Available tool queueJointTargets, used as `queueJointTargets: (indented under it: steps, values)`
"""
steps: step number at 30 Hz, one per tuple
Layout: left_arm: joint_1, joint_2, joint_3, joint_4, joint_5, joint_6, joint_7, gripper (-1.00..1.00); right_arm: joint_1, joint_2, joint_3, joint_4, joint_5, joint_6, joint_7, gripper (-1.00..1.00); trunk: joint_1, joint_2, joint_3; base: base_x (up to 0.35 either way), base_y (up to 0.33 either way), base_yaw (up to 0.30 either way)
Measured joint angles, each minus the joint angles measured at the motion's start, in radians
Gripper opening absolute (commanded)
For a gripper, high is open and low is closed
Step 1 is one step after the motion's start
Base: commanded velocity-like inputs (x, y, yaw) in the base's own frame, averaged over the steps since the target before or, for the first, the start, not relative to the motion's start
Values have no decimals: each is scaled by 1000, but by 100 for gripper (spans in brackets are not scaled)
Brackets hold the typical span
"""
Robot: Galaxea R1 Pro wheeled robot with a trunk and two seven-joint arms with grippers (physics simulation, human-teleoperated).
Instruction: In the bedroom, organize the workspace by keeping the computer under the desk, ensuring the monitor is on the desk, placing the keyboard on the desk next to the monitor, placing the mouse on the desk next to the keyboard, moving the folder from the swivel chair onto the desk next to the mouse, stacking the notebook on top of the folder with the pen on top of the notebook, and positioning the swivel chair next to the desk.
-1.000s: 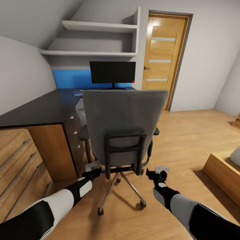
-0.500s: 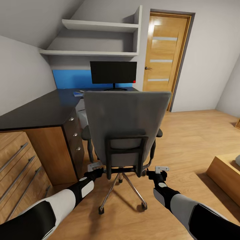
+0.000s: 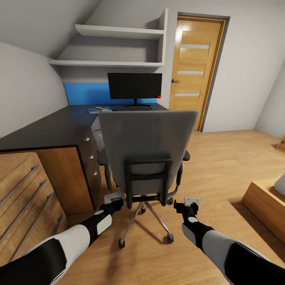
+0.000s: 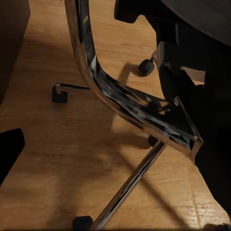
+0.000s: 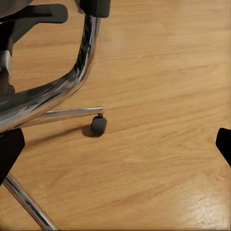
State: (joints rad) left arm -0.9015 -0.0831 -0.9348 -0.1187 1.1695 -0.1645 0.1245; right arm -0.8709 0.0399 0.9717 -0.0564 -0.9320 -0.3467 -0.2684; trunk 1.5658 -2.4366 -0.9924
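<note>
A: Honestly, the grey-upholstered swivel chair with its black frame and chrome star base (image 3: 147, 158) is the worry. It stands with its back to the robot, facing the long black-topped desk (image 3: 51, 128), close to the black drawers with round silver knobs (image 3: 90, 158).

B: What could go wrong?

A: The left gripper (image 3: 112, 198) sits right at the lower edge of the chair's back frame, on its left side; the right gripper (image 3: 191, 203) hangs just off the right side, apart from it. A push from one side only would likely spin the chair on its castors rather than roll it straight, and it could swing into the drawers.

B: Are the hands holding anything?

A: The right wrist view shows dark fingertips (image 5: 9, 149) at both edges with bare wood plank floor (image 5: 159, 120) between them, so that one is spread wide and empty. For the left I cannot tell; only one dark tip (image 4: 8, 151) shows.

B: And what do the views add to each other?

A: The head view gives the flat black monitor with a red dot (image 3: 135, 85) on the desk, a bright blue folder (image 3: 99, 109) lying on the desk near it, and the oak door (image 3: 194, 67). The wrist views give the underside instead: the curved chrome bracket (image 4: 139, 103) and a black castor (image 5: 98, 125) resting on the floor.
</note>
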Motion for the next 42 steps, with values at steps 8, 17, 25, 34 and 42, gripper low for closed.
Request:
queueJointTargets:
  steps: [8, 17, 25, 34, 42]
  values:
    - [0, 0, 0, 0, 0, 1, 0, 100, 0, 1, 0, -1, 0, 0, 0, 100, 0, 0, 0, -69, 0, 0]
    - [0, -1, 0, 0, 0, 2, 0, 100, 0, 1, 0, -1, 0, 0, 0, 100, 1, 0, 0, -300, -23, 0]
    - [0, -1, 0, 0, 1, 4, 0, 100, 0, 1, 0, 0, 1, 0, 0, 100, 1, 0, 0, -323, -113, 0]
    - [0, -7, -14, -1, -1, 5, 1, 100, 0, 3, 2, -1, 3, -2, -1, 100, 0, 0, 0, -148, -269, 0]
    - [0, -19, -63, 0, -10, 5, 2, 100, 0, 14, 7, -2, 3, 0, -2, 100, 0, 0, 0, -18, -193, 0]
